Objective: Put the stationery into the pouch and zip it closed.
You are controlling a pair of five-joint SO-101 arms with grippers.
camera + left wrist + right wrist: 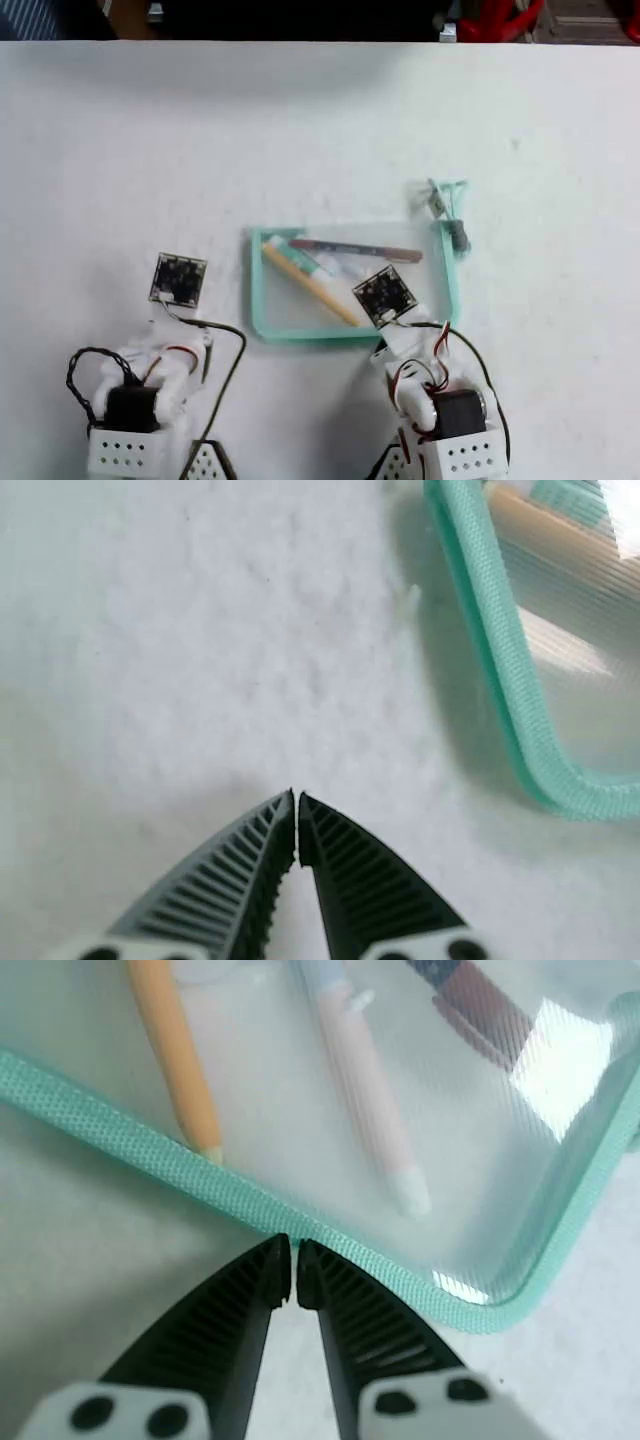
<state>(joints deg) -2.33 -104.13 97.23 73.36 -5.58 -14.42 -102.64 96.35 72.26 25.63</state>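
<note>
A clear pouch with a teal border (262, 300) lies flat mid-table. Inside it lie an orange pencil (310, 285), a dark red pen (355, 248) and a pale pen (365, 1090). Its zipper pull with a grey tag (456, 236) sits at the far right corner. My right gripper (294, 1260) is shut, its tips at the pouch's near edge (150, 1150), holding nothing. My left gripper (297, 810) is shut over bare table, left of the pouch's teal corner (520, 730). Both arms sit at the near edge, the left arm (178, 280) beside the pouch and the right arm (386, 295) over its near right part.
The white table (150, 150) stretches wide around the pouch. A dark strip and red items (500, 15) line the far edge. Cables (225, 380) loop by the arm bases.
</note>
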